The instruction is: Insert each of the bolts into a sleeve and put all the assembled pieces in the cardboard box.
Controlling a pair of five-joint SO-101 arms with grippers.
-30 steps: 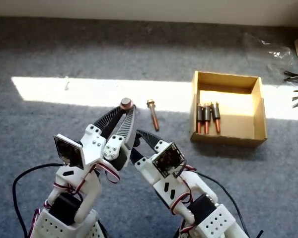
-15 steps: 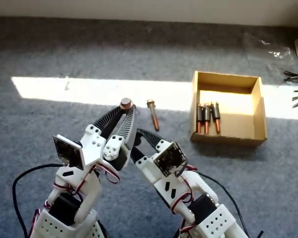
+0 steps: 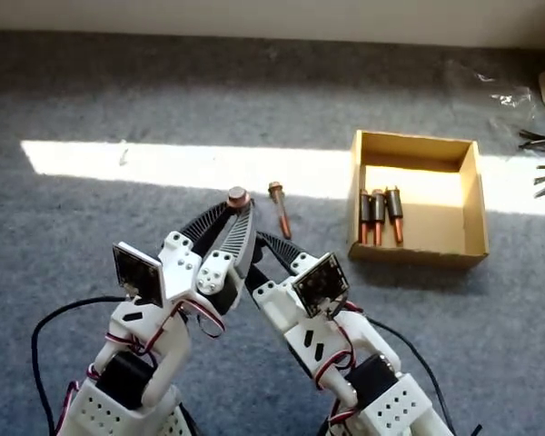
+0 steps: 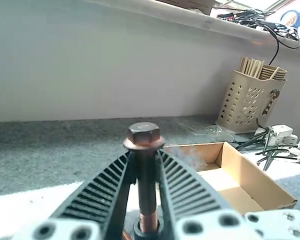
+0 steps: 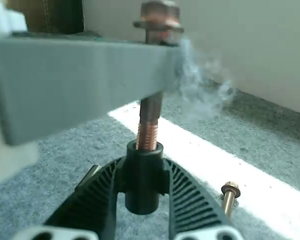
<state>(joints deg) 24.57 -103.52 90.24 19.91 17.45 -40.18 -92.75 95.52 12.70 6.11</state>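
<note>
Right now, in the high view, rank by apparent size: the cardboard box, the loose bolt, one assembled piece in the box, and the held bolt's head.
1. Box
2. Loose bolt and assembled piece: they look alike in length, so not ranked
3. Held bolt's head

The left gripper [image 3: 237, 207], clamped on the bolt [image 3: 238, 194], has shifted slightly toward the cardboard box [image 3: 478, 204] and back toward the arms' bases, and the right gripper [image 5: 144, 170], holding the sleeve [image 5: 144, 187], has shifted with it.
</note>
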